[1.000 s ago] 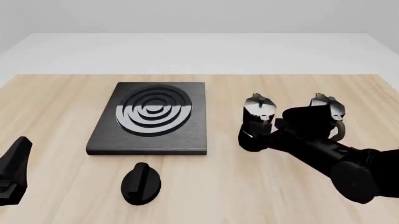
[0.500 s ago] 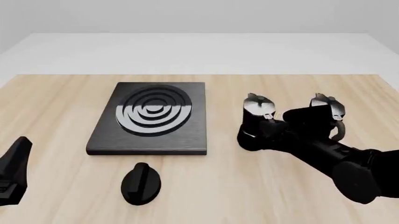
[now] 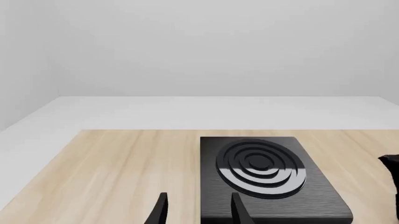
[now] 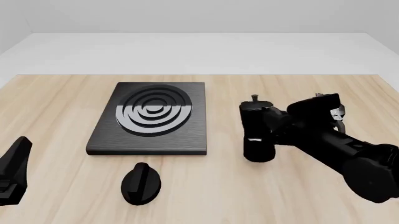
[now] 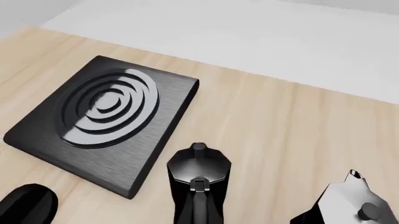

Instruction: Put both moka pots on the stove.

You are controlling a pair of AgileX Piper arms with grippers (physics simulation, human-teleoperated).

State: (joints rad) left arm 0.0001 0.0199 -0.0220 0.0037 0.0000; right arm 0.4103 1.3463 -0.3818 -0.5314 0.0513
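One moka pot point(image 4: 257, 133) is upright to the right of the stove point(image 4: 153, 116), its knob on top. My right gripper point(image 4: 275, 129) is shut on its handle side. In the right wrist view this pot point(image 5: 198, 179) is close, with its handle towards the camera. The second moka pot point(image 4: 335, 109) stands behind my right arm, mostly hidden; its silvery lid also shows in the right wrist view point(image 5: 349, 205). My left gripper point(image 3: 198, 212) is open and empty, low at the table's near left point(image 4: 14, 170), short of the stove point(image 3: 262, 172).
A black oval knob point(image 4: 140, 183) lies on the wooden table in front of the stove; it also shows in the right wrist view point(image 5: 28, 205). The table's far edge runs behind the stove.
The held moka pot was raised a little off the table and shifted slightly nearer, looking larger. My right arm now covers more of the second pot. The left arm has not moved.
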